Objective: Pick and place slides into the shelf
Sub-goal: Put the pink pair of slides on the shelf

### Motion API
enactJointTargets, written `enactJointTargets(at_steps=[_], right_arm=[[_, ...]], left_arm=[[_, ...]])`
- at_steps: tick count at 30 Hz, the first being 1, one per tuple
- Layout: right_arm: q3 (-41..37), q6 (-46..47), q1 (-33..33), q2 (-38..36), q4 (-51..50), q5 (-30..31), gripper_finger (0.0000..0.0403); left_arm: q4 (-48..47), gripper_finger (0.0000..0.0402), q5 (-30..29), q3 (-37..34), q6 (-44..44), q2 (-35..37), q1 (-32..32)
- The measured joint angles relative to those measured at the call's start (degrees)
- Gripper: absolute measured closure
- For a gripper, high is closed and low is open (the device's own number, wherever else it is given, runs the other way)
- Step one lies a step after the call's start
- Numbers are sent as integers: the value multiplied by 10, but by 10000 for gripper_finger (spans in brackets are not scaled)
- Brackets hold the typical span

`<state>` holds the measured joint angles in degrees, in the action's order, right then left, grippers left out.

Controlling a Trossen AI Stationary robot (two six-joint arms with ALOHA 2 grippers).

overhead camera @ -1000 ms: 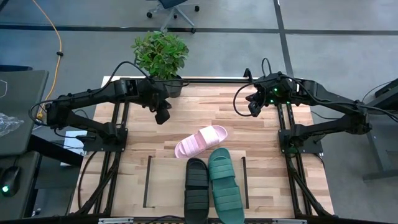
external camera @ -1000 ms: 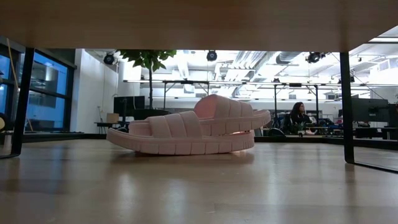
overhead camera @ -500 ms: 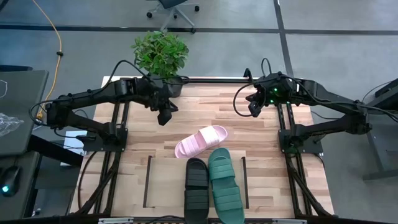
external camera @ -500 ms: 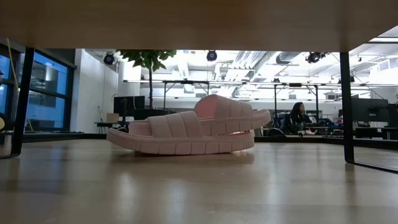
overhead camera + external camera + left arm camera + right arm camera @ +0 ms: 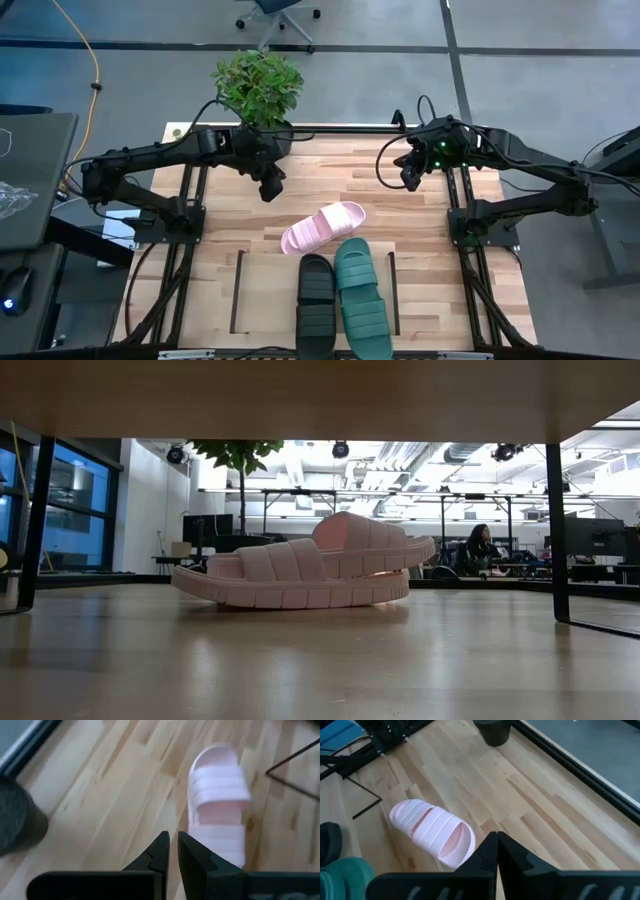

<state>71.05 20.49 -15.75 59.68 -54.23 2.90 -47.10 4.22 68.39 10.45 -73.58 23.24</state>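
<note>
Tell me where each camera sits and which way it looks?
High: above the table, looking straight down; both arms, left gripper, right gripper.
Low: at tabletop height, looking level at the pink slides; no arms.
Left wrist: on the left arm, looking past its fingers.
Right wrist: on the right arm, past its fingers.
All four share the pink slides.

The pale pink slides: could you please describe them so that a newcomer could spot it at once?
On the light-wood table, find the shelf between thin black rails. Just beyond its far edge the two pale pink slides lie slanted, while the black slide and teal-green slide lie straight, side by side.
</note>
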Motion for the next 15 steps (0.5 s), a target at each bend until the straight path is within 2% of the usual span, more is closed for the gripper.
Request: enactJointTargets(at_steps=[10, 15], right_arm=[[0, 20, 0, 0, -6, -4, 403], [0, 20, 0, 0, -7, 1, 403]], left_arm=[[11, 373, -19, 0, -19, -14, 0], [14, 373, 0, 0, -25, -14, 0]])
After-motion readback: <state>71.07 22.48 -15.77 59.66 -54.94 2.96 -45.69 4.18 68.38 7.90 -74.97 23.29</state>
